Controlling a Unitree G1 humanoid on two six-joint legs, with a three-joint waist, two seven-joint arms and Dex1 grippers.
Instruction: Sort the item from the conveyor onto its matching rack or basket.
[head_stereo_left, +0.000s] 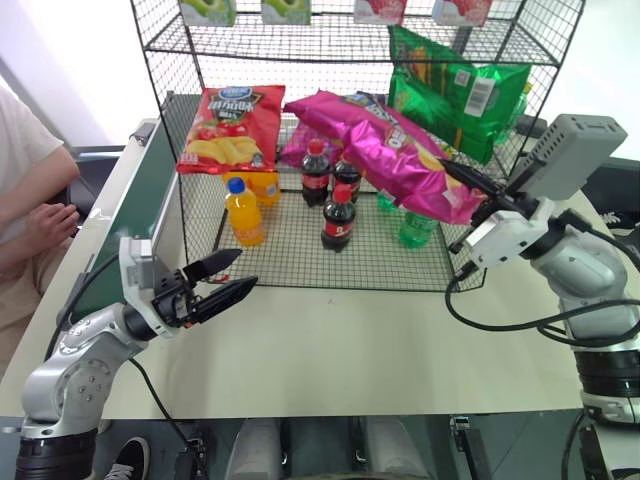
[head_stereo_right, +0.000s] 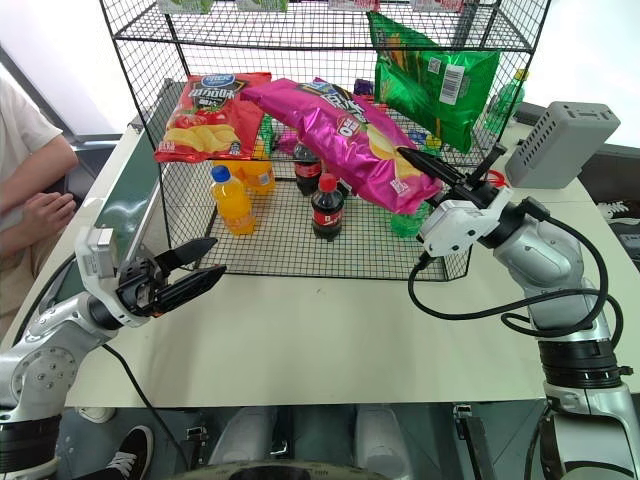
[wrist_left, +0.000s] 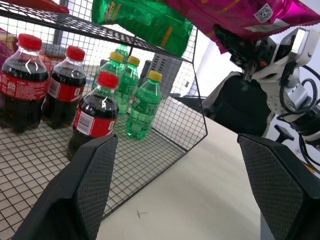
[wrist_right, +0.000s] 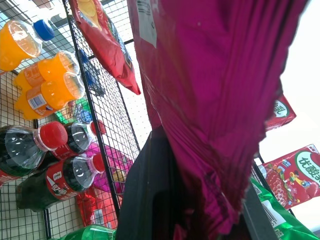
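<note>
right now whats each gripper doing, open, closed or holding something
Left gripper: open, holding nothing.
Right gripper: closed on the magenta-pink crisp bag, held at the rack.

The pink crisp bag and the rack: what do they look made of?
The pink crisp bag, held in the right gripper, looks like thin metallised plastic film: glossy, creased, crimped at its end. The rack looks like black coated metal wire, welded in a square mesh.
</note>
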